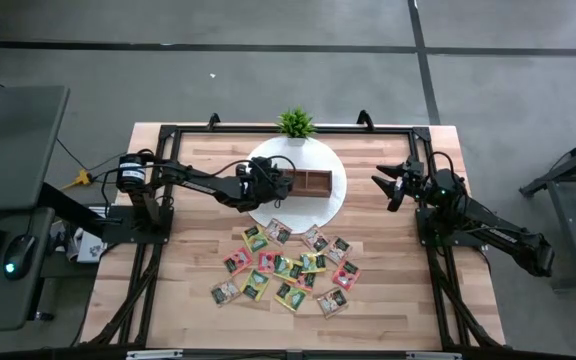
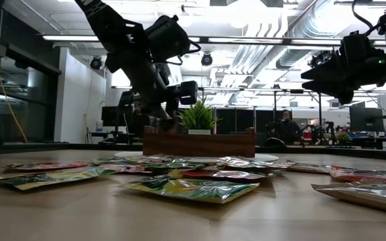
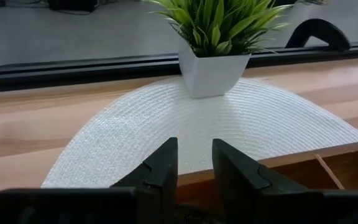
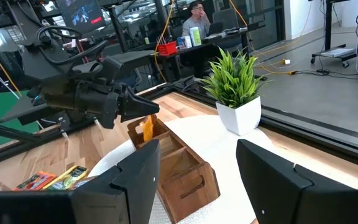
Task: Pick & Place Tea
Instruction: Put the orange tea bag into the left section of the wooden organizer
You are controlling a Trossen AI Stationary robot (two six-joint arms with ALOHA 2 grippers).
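Observation:
Several tea sachets point(image 1: 288, 265) in green, yellow, red-pink and grey lie flat and loosely overlapping on the table's near half, also seen in the low view point(image 2: 193, 184). One yellow-orange sachet point(image 4: 146, 128) stands on edge in the wooden tray's left end compartment. My left gripper point(image 1: 284, 184) hovers just above that compartment, its fingers point(image 3: 166, 163) a narrow gap apart with nothing between them. My right gripper point(image 1: 384, 186) hangs open in the air to the right of the white mat point(image 1: 334, 192), its own view point(image 4: 197, 168) facing the tray.
The brown three-compartment tray point(image 1: 313, 184) sits on the round white mat point(image 3: 229, 118), with a small potted plant point(image 1: 295, 123) at the mat's far edge. A black frame point(image 1: 268, 128) runs around the table. A person sits far off in the room point(image 4: 197, 15).

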